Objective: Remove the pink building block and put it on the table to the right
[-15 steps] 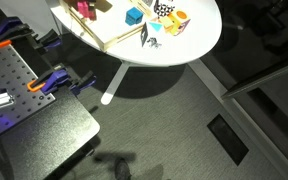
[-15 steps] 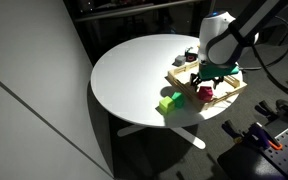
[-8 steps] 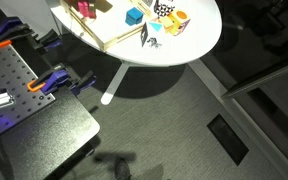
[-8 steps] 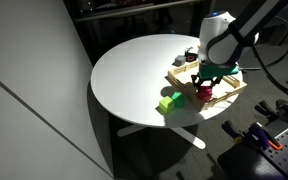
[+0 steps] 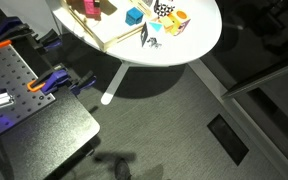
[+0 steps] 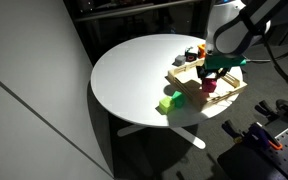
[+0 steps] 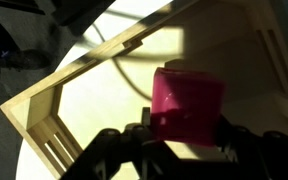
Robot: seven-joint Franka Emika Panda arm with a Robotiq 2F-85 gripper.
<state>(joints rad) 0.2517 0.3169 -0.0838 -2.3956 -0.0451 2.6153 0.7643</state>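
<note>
Over the wooden tray (image 6: 189, 92) on the round white tabletop (image 6: 134, 70), the hand (image 6: 213, 78) was clamped on the pink building block (image 6: 210, 87) — the wrist view showed it pinched between two dark fingers (image 7: 231, 138), with the tray frame below. Whether the block cleared the tray floor: could not tell. A green block (image 6: 170, 102) sat just beside the tray — a blue cube (image 5: 134, 16) and an orange-yellow toy (image 5: 174, 20) lay nearby.

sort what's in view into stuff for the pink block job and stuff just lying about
For the job: pink building block, held in the gripper; wooden tray under it; table.
Lying about: green block; blue block; orange-yellow toy; orange clamps.
</note>
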